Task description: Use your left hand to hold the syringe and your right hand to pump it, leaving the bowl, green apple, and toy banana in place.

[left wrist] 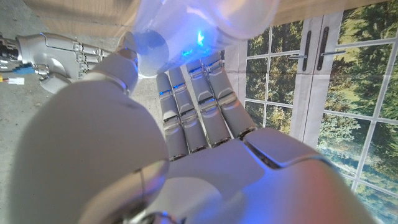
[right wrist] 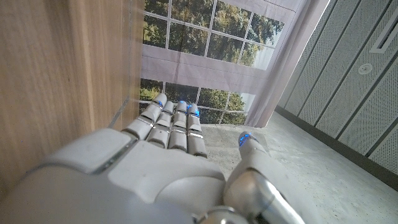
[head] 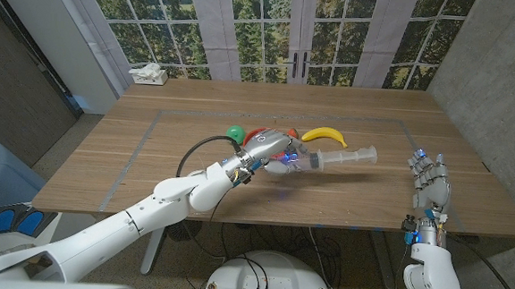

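Syringe (head: 333,156) in left robot hand (head: 275,152)

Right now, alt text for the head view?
The left hand grips a clear syringe at mid-table, in front of a toy banana and green apple. The right hand waits open near the table's right edge.

The robot's arms are clad in smooth, glossy white rounded shells with silver-grey metal at the joints. A black cable loops out near the left wrist. The left hand (head: 275,152) has a white palm shell, grey segmented fingers (left wrist: 205,102) and blue lights glowing on it. The right hand (head: 429,180) has the same grey segmented fingers (right wrist: 177,127) with blue-lit fingertips, and small blue and red fittings at its wrist.
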